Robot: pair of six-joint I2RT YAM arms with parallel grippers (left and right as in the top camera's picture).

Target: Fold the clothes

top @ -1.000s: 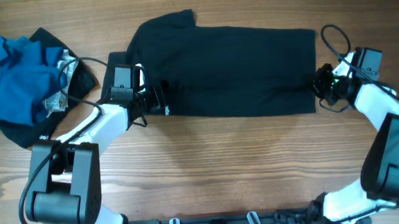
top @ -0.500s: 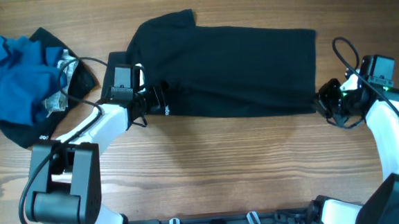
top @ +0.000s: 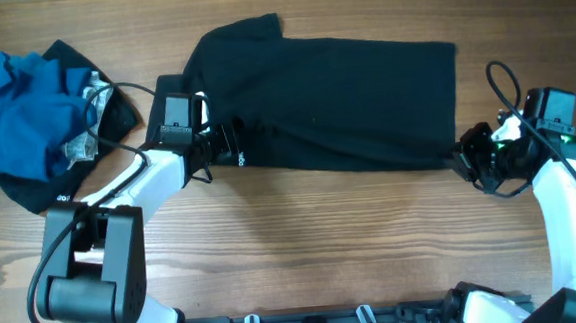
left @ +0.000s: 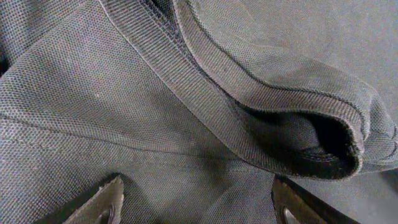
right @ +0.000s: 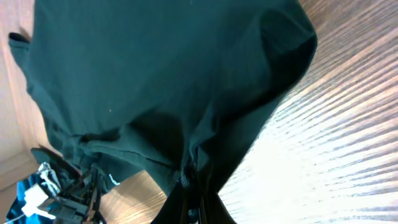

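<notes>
The clothes, one large black shirt, lie spread flat across the middle of the wooden table. My left gripper rests on the shirt's near left edge, beside a small white logo mark. In the left wrist view black weave and a ribbed hem fill the frame, and the left gripper stands open over the fabric. My right gripper is shut on the shirt's near right corner. From the right wrist the shirt fans out from the pinched jaws of the right gripper.
A bright blue buttoned shirt lies crumpled at the far left on a dark cloth, with a small grey patterned cloth beside it. Cables loop near both wrists. Bare wood runs along the near side of the table.
My right gripper has moved toward the near edge and slightly right, keeping the shirt's corner pinched. The left arm and the rest of the shirt have stayed still.
</notes>
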